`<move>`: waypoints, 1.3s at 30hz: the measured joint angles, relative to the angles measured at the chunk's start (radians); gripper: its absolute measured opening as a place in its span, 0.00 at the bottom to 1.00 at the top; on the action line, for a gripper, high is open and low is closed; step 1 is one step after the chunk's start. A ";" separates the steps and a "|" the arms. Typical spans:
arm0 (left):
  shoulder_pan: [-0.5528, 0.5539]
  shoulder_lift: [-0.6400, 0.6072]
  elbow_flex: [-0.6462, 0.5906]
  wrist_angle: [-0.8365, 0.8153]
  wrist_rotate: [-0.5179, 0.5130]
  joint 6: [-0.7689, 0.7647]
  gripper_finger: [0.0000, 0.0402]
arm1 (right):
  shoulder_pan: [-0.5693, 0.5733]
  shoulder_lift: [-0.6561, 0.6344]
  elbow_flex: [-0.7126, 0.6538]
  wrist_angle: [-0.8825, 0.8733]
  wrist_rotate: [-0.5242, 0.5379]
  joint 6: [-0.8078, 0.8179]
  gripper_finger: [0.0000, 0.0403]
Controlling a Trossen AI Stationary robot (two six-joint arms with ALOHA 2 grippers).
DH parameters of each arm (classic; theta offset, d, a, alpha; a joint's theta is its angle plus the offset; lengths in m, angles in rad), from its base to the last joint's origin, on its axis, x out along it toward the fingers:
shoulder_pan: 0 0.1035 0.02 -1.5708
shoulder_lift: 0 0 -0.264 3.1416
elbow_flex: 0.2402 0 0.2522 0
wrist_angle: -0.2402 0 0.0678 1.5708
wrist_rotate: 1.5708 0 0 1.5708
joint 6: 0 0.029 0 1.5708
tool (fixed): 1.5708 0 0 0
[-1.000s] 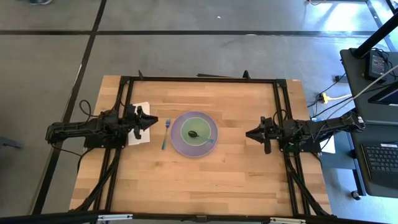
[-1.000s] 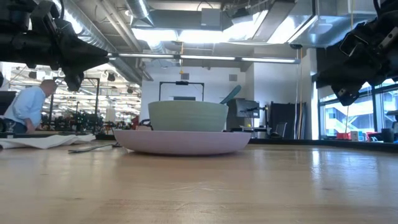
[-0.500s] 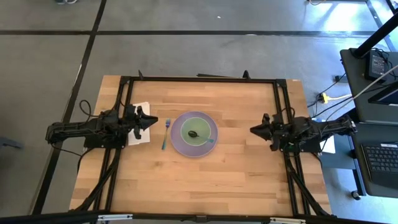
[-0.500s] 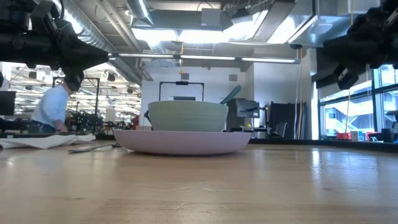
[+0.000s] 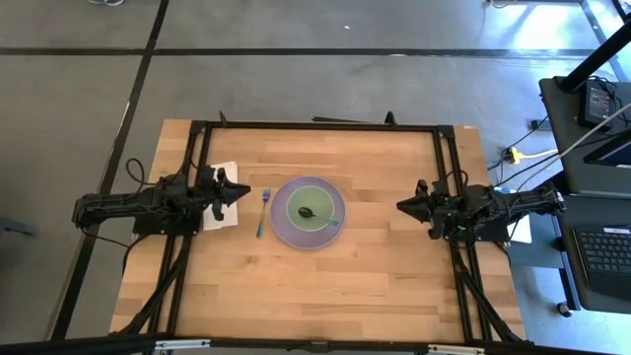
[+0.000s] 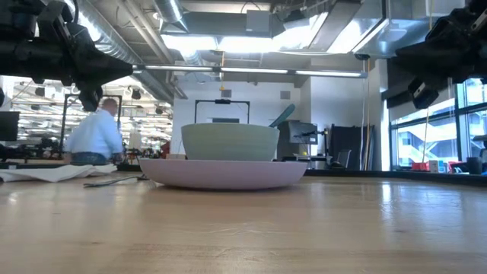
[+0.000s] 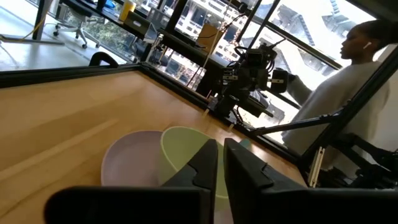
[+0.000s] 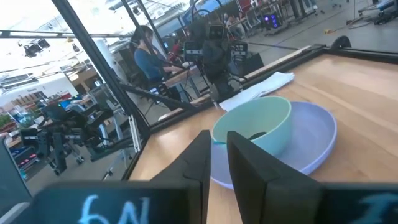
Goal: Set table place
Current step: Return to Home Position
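As both arms hang over opposite ends, tabletop (image 5: 325, 286): light wooden planks inside a black frame, with the place setting near its middle.
Plate (image 5: 284, 233): purple, flat on the wood, about midway between the two grippers.
Bowl (image 5: 294, 207): light green, upright, sitting in the centre of the plate.
Spoon (image 5: 308, 212): its dark head lies inside the bowl; the blue handle leans over the rim on the right arm's side.
Fork (image 5: 262, 212): blue, lying just beside the plate on the left arm's side, apart from it.
Napkin (image 5: 223, 221): white, near the left edge, partly under the left arm's front.
Left gripper (image 5: 243, 193): above the napkin and near the fork, raised off the wood, pointing toward the plate.
Left fingers (image 7: 208, 158): drawn close, only a thin slit between them, holding nothing.
Right gripper (image 5: 399, 207): well apart from the plate at the right edge, raised, pointing toward it.
Right fingers (image 8: 199, 155): close together with a narrow gap, holding nothing.
Room: a person (image 6: 95, 141) in a light shirt shows beyond the far edge in the low view.
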 joint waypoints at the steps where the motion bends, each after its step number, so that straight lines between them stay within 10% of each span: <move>1: 0.000 0.000 0.000 0.000 0.000 0.000 0.05 | 0.000 0.000 0.000 0.000 0.000 0.000 0.14; 39: 0.000 0.000 0.000 0.000 0.000 0.000 0.16 | 0.000 0.000 0.000 0.001 0.000 0.000 0.14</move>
